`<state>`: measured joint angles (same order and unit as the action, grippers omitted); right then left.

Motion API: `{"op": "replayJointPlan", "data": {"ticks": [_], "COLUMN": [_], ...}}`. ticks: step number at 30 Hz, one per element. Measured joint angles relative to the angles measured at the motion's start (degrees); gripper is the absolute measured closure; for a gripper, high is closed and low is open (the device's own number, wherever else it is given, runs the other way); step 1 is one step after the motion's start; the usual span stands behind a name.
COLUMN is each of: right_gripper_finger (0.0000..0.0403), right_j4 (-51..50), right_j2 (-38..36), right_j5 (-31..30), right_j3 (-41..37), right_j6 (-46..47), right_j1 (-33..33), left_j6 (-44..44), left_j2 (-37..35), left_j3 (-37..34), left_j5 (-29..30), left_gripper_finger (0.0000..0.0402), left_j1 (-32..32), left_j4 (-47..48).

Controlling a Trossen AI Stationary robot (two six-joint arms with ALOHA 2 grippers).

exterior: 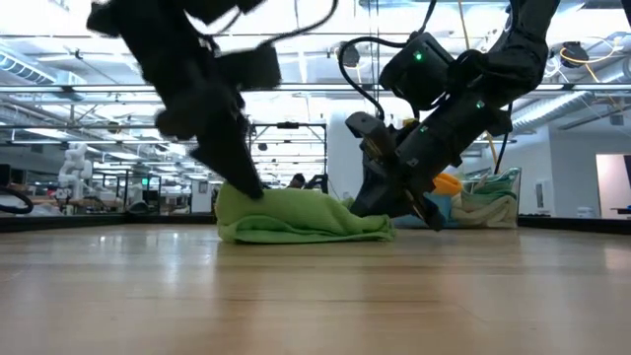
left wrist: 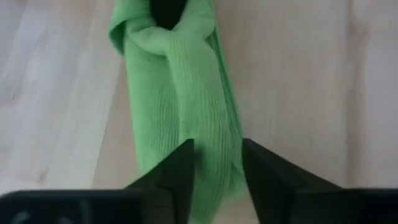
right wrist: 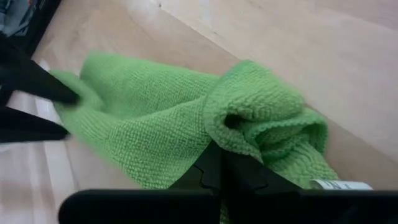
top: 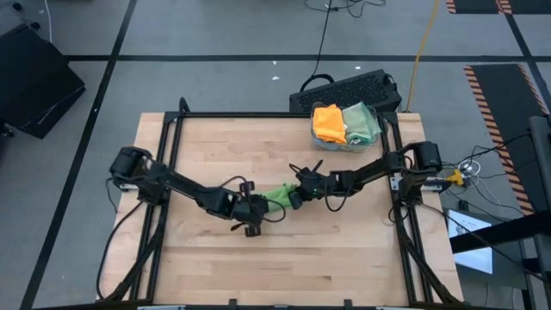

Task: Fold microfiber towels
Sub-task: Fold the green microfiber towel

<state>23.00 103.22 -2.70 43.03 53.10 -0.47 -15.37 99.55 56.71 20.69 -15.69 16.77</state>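
One lime green microfiber towel (top: 278, 195) lies bunched into a narrow strip in the middle of the wooden table, its underside resting on the wood (exterior: 296, 219). My left gripper (left wrist: 217, 171) is at the strip's left end, slanting down. It is open, with one finger on each side of the cloth; the right wrist view also shows these fingers (right wrist: 37, 84) apart. My right gripper (right wrist: 221, 165) is at the strip's right end, low over the table, shut with a fold of towel bunched over its tips. A white tag (right wrist: 339, 185) shows beside it. My left gripper straddles the towel's left end (left wrist: 214, 143); I cannot tell whether its fingers touch the cloth. My right gripper is shut on the towel's right end, where a rolled-over fold (right wrist: 249, 118) sits on its fingertips and hides the place of contact. It comes slanting down from the table's right. The towel lies slack on the table.
At the back right, folded orange (top: 328, 122) and green (top: 362, 123) towels are stacked beside a dark keyboard-like block (top: 344, 90). Black frame rails (top: 168, 164) run along the table's left and right sides. Bare wood stretches toward the near edge (top: 275, 267).
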Motion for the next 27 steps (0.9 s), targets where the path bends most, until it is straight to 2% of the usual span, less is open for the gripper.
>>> {"op": "replayJointPlan", "data": {"ticks": [3, 7, 10, 11, 13, 19, 22, 27], "right_gripper_finger": [0.0403, 0.0403, 0.0403, 0.0403, 0.0403, 0.0403, 0.0403, 0.0403], "right_j4": [0.07, 0.50, 0.90, 1.04, 1.09, 1.38, 1.51, 1.29], "right_j2": [0.00, 0.02, 0.07, 0.07, 0.07, 0.11, 0.11, 0.11], "right_j5": [-0.04, -0.09, -0.28, -0.26, -0.24, -0.24, -0.24, -0.26], "right_j3": [0.00, -0.01, -0.02, -0.02, -0.04, -0.09, -0.11, -0.11], "right_j6": [-0.69, -2.10, -3.59, -4.13, -4.75, -5.60, -5.31, -5.60], "right_j1": [0.00, 0.00, 0.00, 0.00, 0.00, -0.02, 0.09, 0.09], "left_j6": [-4.54, -11.38, -17.14, -19.14, -21.88, -30.09, -31.27, -26.37], "left_j2": [-4.98, -11.71, -13.94, -13.95, -12.86, -5.81, -3.88, -1.51], "left_j3": [0.09, 0.13, -1.09, -2.30, -5.78, -14.87, -16.17, -15.93], "left_j5": [-5.53, -14.76, -11.27, -10.04, -11.17, -26.98, -26.44, -26.60], "left_gripper_finger": [0.0235, 0.0211, 0.0211, 0.0213, 0.0217, 0.0211, 0.0192, 0.0169], "left_j1": [1.28, 5.08, 8.10, 9.31, 11.88, 16.37, 16.23, 14.69], "left_j4": [2.71, 4.00, 2.42, -0.04, -4.67, -19.37, -22.95, -25.36]}}
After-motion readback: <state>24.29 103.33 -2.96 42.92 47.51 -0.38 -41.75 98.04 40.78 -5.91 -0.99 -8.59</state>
